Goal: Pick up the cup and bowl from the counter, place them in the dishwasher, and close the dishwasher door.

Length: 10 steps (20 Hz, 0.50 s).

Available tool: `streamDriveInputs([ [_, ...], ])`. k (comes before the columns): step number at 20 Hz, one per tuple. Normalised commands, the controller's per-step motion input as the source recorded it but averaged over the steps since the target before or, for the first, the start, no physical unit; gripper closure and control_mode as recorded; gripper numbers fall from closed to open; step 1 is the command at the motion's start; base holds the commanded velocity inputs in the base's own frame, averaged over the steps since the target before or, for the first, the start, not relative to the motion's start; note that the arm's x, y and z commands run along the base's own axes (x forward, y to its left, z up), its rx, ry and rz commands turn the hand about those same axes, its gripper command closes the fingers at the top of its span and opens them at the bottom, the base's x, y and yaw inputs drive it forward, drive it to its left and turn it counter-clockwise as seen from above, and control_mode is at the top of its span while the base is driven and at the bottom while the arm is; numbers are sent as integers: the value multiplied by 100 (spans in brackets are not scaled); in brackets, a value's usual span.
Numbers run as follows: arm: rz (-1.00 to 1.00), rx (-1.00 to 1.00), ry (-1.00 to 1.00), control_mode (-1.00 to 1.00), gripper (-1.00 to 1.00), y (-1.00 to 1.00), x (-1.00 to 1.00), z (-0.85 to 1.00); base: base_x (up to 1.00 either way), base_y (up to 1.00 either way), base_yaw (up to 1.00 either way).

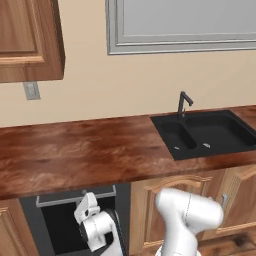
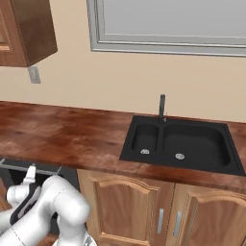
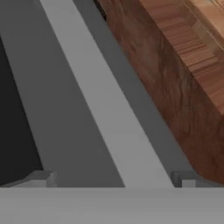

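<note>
The dishwasher door [image 1: 60, 227] is a dark panel standing upright or nearly so under the counter [image 1: 75, 150]. Its silver-grey bar handle [image 1: 75, 196] runs along the top edge. My gripper [image 1: 86, 204] is right in front of the door, level with the handle. In the hand view the handle [image 3: 100, 100] runs as a pale diagonal band across the dark door, close to the gripper [image 3: 112, 179]. Both fingertips [image 3: 41, 178] stand wide apart, open, with nothing held. From the right, the gripper's tip reaches up to the handle [image 2: 33, 168]. The cup and bowl are out of view.
An inset black sink [image 1: 210, 132] with a black faucet [image 1: 183, 102] lies to the right in the counter. Arched wooden cabinet doors [image 1: 165, 210] flank the dishwasher. An upper cabinet [image 1: 27, 40] hangs at the top left, with a wall outlet [image 1: 31, 90] below it.
</note>
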Motion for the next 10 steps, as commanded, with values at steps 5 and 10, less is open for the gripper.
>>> streamDriveInputs([
  [5,0,1,0,-100,-100,0,94,-68,0,0,0],
  [10,0,1,0,-100,-100,-5,100,-74,0,0,0],
])
